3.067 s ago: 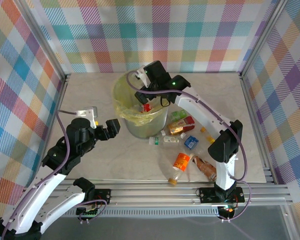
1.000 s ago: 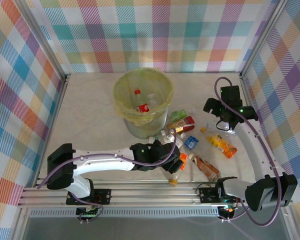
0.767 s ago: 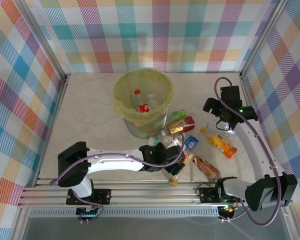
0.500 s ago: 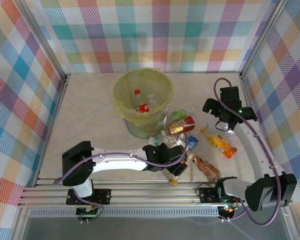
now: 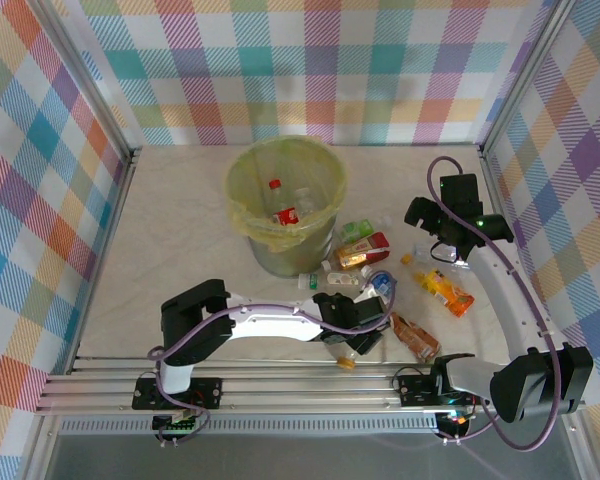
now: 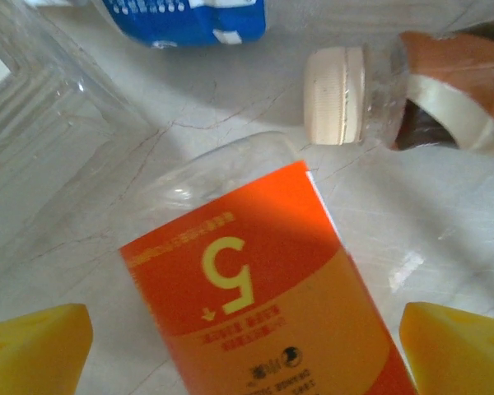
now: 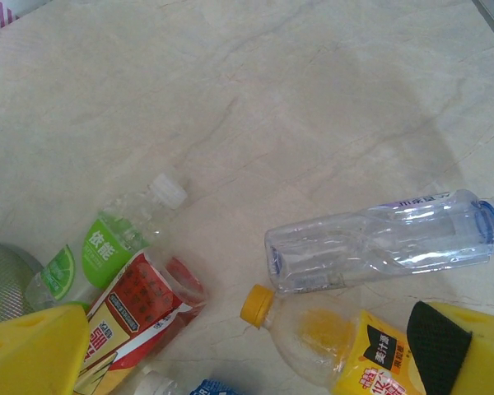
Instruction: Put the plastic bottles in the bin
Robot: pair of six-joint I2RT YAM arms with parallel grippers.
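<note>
An orange-labelled plastic bottle lies on the table between my left gripper's yellow fingertips, which stand open on either side of it. From above, the left gripper is low over that bottle at the table's front. Ahead of it lie a white-capped brown bottle and a blue-labelled one. My right gripper hangs open and empty above a yellow-labelled bottle, a clear bottle, a green-labelled one and a red-labelled one. The bin holds a red-capped bottle.
Several bottles cluster just right of the bin: green, red-labelled, blue, yellow, brown. The left arm stretches along the front rail. Checked walls enclose the table on three sides.
The left arm has reached further right along the front and lowered its gripper round the orange-labelled bottle. Over the last second the right arm has stayed put.
</note>
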